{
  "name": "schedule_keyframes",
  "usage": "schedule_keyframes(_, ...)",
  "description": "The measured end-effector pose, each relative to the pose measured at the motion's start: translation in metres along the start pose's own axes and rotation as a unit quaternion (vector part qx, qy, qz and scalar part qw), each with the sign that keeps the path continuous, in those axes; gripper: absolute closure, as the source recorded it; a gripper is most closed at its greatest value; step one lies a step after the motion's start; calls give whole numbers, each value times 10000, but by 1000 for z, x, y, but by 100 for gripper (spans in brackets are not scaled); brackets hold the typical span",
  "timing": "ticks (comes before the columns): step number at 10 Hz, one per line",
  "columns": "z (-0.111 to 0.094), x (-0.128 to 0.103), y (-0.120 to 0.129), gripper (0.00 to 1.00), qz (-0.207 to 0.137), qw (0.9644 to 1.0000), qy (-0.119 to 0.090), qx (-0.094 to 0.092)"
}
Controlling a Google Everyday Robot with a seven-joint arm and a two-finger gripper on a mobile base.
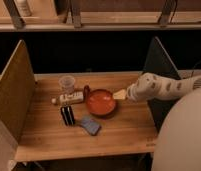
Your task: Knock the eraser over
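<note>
This looks like a test station in a lab or an office, not a home. A wooden table (125, 134) stands between two upright side panels (16, 89), and behind it runs a shelf (119, 22) on metal posts (14, 12). A cup (67, 83), a bottle (68, 98), a red bowl (100, 102), an eraser (67, 115) and a pad (89, 125) are laid out on it. The robot's gripper (119, 94) is well above the bowl's right rim.

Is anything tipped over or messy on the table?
Only the bottle looks odd: it lies on its side between the cup and the eraser, which stands upright. Nothing looks spilled. The tool hovers well above the bowl's right rim.
</note>
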Motion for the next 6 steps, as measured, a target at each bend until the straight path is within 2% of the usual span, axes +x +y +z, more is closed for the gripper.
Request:
schedule_keyframes(2, 0, 0, 0, 24, 0, 10000, 0, 0)
schedule_keyframes(6, 0, 0, 0, 63, 0, 10000, 0, 0)
